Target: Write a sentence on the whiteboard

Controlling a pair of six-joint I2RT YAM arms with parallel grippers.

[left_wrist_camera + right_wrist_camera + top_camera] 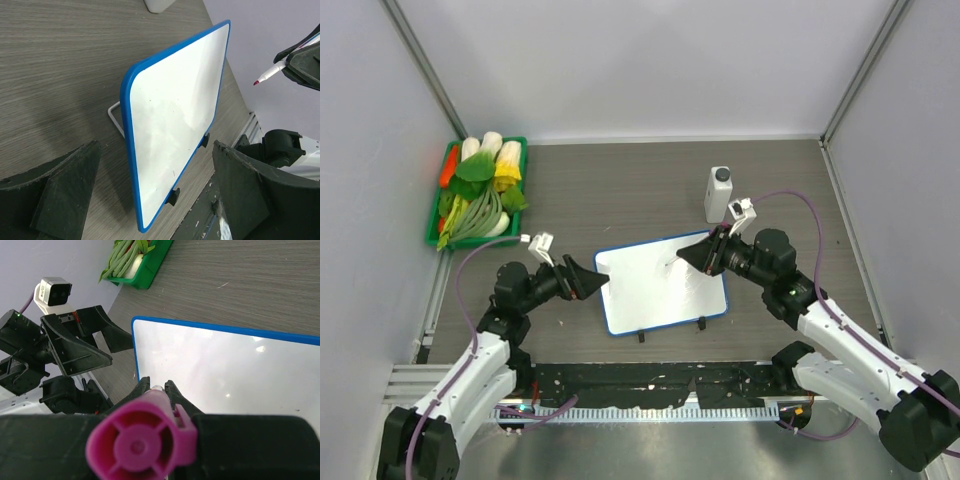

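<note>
— Grey wood-grain bench [620,190] first, since it is the biggest thing there. What sits on it?

— The whiteboard [655,298], in the middle of the bench between the two arms. It has a thin blue rim and rounded corners, with two small black clip feet along its 6 o'clock edge. The left wrist view shows a white wire leg behind it.

— And next in size?

— A green tray [433,241] at 10 o'clock from the board, against the left wall and well apart from it. It is heaped with vegetables [480,195].

— How do the arms stand?

— The left claw [598,280] points at the board's 9 o'clock edge, just beside the rim. Its fingers are spread wide and grasp nothing. The right claw [692,256] hangs over the board's 2 o'clock part, clenched around a marker [270,74].

— Anything smaller?

— A white bottle [719,195] with a grey cap, upright at 1 o'clock from the board, near the right claw. The marker's pink tip pokes out towards the board, and its magenta butt end fills the right wrist view. The tip does not touch the board's face.
</note>
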